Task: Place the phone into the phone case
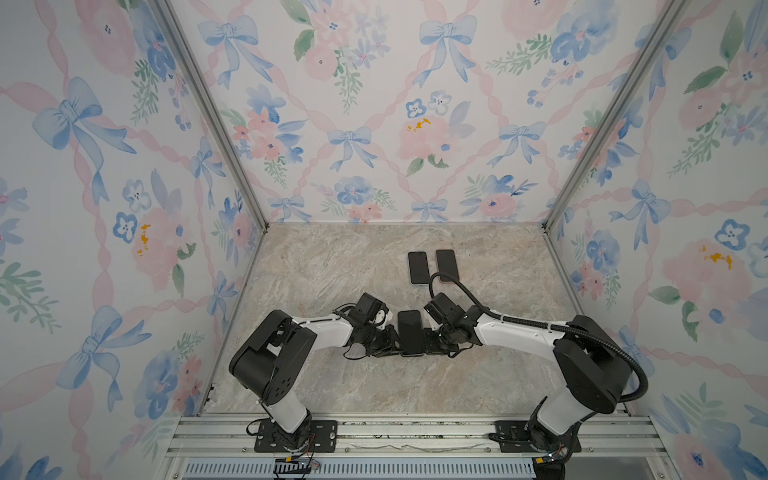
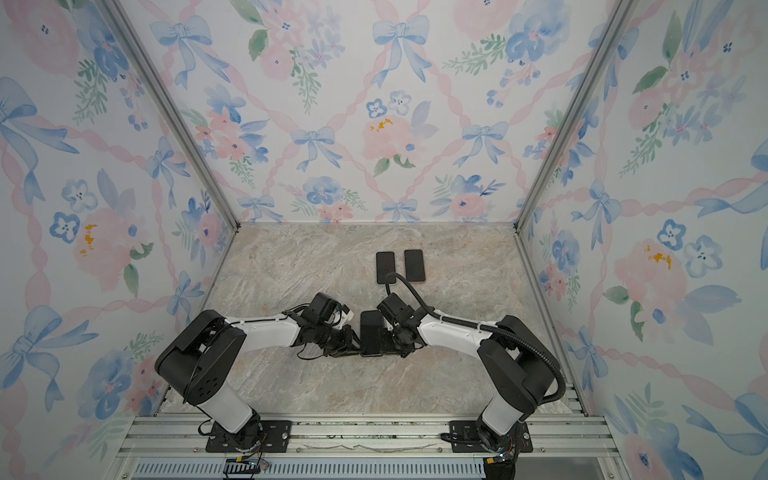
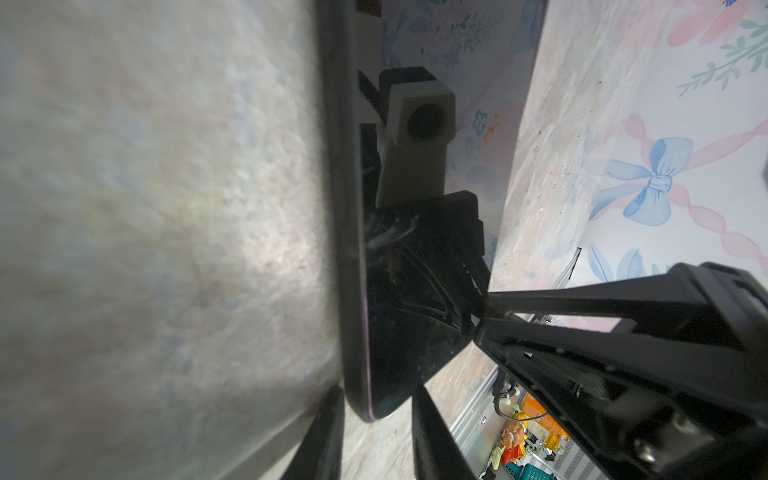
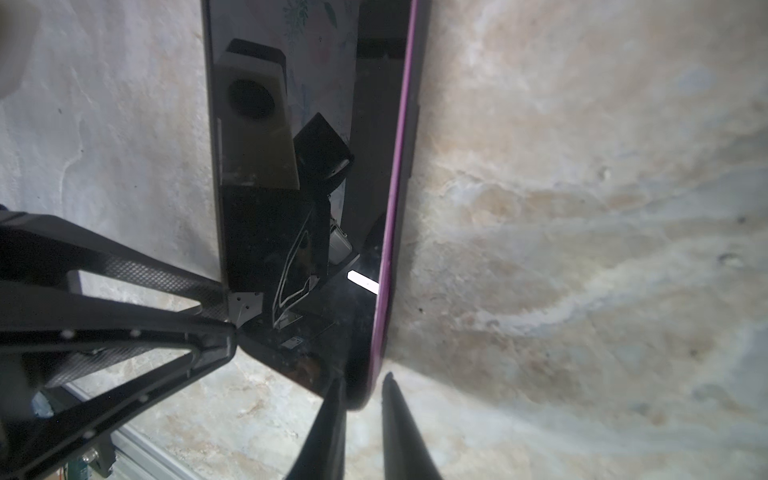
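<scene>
While pinched by left claw (image 3: 376, 432) & right claw (image 4: 361, 419): 1 phone (image 1: 409, 332); 2 more phones (image 1: 418, 267) at rear

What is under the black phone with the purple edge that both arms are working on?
The black phone with the purple edge sits in a dark case rim, on the marbled tabletop. Its glossy screen covers the case's inside, so full seating cannot be judged.

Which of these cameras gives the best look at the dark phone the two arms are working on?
The right wrist view: the phone is close up, showing the glossy screen and purple edge, with that arm's fingertips astride its corner. The left wrist view shows mostly its screen. In both top views it is only a small dark slab between the grippers.
</scene>
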Available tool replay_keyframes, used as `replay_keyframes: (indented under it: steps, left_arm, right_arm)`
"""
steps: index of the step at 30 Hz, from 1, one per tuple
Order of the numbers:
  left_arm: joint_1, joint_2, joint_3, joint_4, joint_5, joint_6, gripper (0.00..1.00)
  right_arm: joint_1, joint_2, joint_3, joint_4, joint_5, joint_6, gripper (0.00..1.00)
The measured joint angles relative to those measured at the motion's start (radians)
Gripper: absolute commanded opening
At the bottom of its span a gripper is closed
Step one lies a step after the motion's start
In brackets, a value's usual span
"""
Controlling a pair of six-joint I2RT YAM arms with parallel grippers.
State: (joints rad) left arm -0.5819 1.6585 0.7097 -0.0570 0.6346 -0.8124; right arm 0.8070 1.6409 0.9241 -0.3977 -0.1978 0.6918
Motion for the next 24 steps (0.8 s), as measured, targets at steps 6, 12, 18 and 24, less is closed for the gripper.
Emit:
replay_keyframes:
  steps: [6,12,18,24]
  left_arm:
    - [0.000,0.005,0.000,0.001,0.005,0.004,0.27]
    - [0.000,0.007,0.001,0.000,0.007,0.004,0.26]
    - [0.001,0.008,0.002,-0.001,0.008,0.007,0.25]
    - [0.007,0.008,0.006,-0.017,0.010,0.008,0.24]
  right_arm:
    - [0.005,0.004,0.000,0.004,0.002,-0.001,0.15]
    - [0.014,0.009,0.002,0.006,0.012,0.000,0.14]
    - [0.022,0.016,0.011,0.000,0.026,0.006,0.12]
    - [0.031,0.030,0.026,-0.002,0.034,0.016,0.11]
